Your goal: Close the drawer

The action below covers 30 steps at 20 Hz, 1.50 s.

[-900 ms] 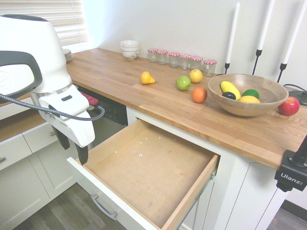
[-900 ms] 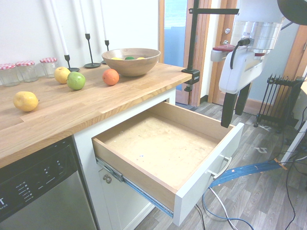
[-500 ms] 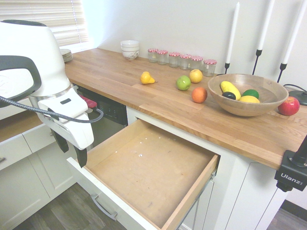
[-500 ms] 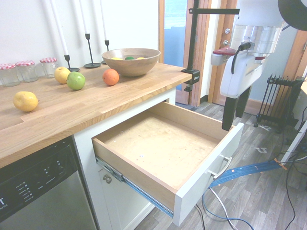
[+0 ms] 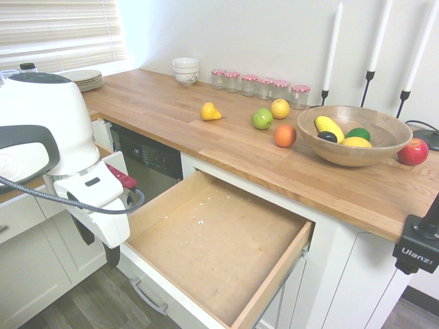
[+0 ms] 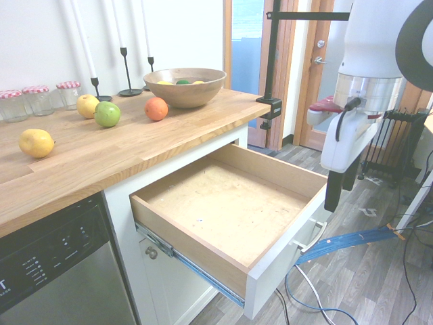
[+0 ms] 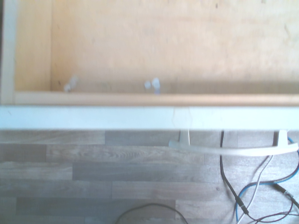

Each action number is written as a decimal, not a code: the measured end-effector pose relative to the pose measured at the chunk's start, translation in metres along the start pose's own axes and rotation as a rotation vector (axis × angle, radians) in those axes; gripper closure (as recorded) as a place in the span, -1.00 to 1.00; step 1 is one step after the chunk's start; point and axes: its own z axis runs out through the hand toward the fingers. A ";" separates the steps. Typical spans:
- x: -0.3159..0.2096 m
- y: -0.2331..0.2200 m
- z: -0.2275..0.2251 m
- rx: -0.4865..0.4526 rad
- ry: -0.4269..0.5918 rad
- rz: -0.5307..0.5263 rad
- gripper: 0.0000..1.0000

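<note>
The drawer (image 5: 212, 250) stands pulled far out under the wooden counter, its big wooden bottom bare. Its white front (image 6: 294, 240) carries a curved silver handle (image 6: 312, 235). The wrist view looks straight down on the front's top edge (image 7: 140, 116), with the handle (image 7: 233, 150) below it over the floor. My gripper (image 5: 99, 243) hangs open and empty just outside the front, at its end beside the dishwasher, fingers pointing down. From the other side the gripper (image 6: 342, 189) sits at the level of the front's top edge, a little off it.
A dishwasher (image 5: 147, 161) is next to the drawer. On the counter are a fruit bowl (image 5: 353, 133), loose fruit (image 5: 262, 118), jars (image 5: 260, 86) and candle holders. White cabinets (image 5: 27, 253) stand behind my arm. Cables (image 6: 352, 244) lie on the wood floor.
My gripper has dropped lower and moved outward, from above the drawer's front corner to just outside the white front. The drawer has not moved.
</note>
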 end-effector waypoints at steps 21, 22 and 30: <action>0.013 0.035 0.132 0.002 -0.064 0.018 -1.00; 0.015 0.036 0.136 0.013 -0.054 0.020 -1.00; 0.023 0.047 0.166 0.028 -0.040 0.005 1.00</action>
